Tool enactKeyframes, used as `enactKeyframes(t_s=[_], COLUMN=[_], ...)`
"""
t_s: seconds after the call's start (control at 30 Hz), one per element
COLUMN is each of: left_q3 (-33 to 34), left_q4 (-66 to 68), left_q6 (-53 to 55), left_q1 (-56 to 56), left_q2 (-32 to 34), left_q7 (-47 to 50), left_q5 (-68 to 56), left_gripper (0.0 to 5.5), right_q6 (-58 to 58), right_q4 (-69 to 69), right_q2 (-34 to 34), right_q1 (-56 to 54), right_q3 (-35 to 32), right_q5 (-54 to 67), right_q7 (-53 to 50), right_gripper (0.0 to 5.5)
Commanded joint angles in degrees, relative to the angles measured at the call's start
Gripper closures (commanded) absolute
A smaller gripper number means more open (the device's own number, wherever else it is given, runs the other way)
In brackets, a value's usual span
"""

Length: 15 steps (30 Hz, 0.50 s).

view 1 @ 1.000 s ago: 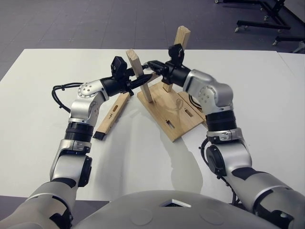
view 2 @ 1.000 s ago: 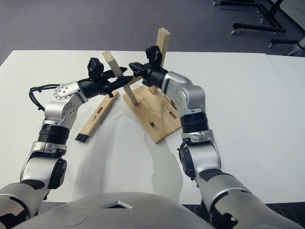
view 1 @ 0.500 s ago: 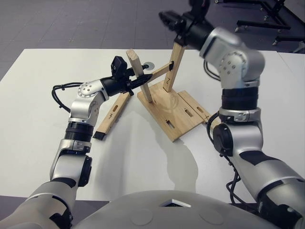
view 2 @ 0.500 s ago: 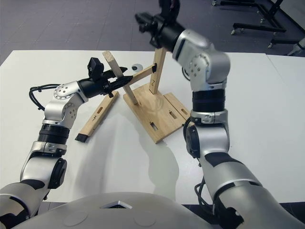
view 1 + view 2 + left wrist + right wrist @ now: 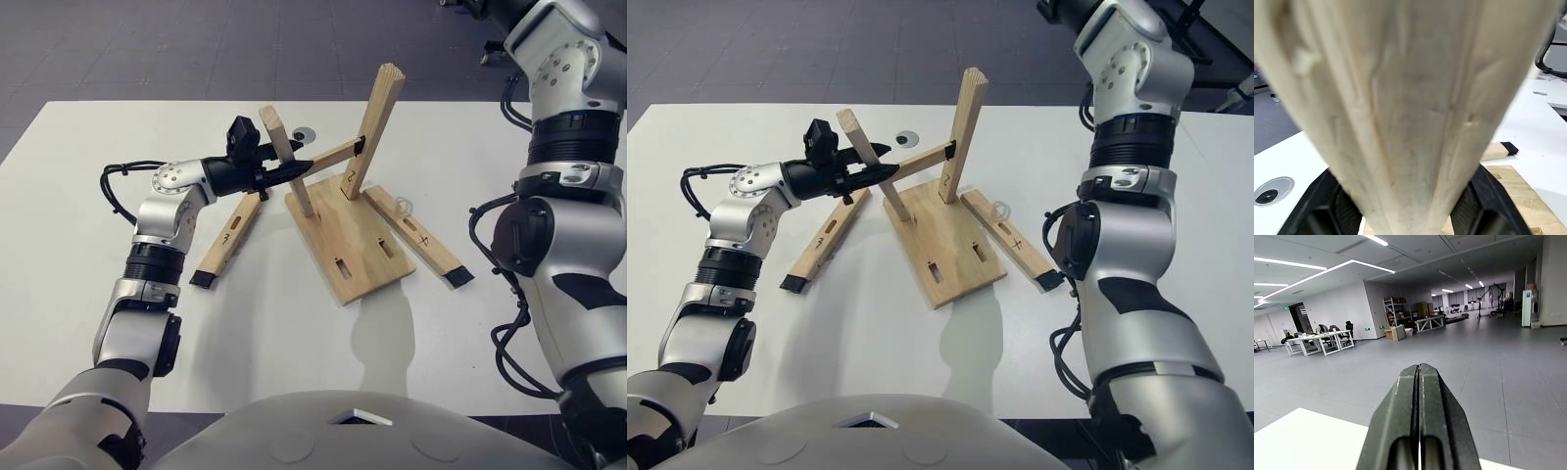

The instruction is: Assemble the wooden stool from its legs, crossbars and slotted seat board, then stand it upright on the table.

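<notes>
Your left gripper (image 5: 299, 168) is clamped on the short pale wooden leg (image 5: 279, 137), tilted up from the flat slotted wooden seat board (image 5: 348, 250) around the white table's (image 5: 78, 245) middle; your right gripper (image 5: 1419, 431) is closed, empty

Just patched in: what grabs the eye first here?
A half-built stool at table centre: the left upright leg and right upright leg stand in the seat board, joined by a crossbar. The left pincer clamps the left upright leg. One loose leg lies left of the board, another right.
</notes>
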Motion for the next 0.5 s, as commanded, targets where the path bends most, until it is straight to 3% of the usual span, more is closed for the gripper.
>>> enactKeyframes(t_s=[0.03,0.5], left_q3=[-2.5,-4.4], left_q4=[0.6,-2.9], left_q6=[1.7,3.7], left_q1=[0.4,0.3], left_q2=[3.1,3.2], left_q7=[-4.8,-1.6], left_q5=[2.0,3.4], left_gripper=[3.41,3.41], right_q6=[-0.6,-1.6], right_q4=[0.4,0.5], right_q2=[0.1,4.5], right_q1=[4.7,17.2], right_q3=[1.0,-0.2], right_q5=[-1.4,-4.0], right_q7=[0.7,-12.4], right_gripper=[5.47,5.47])
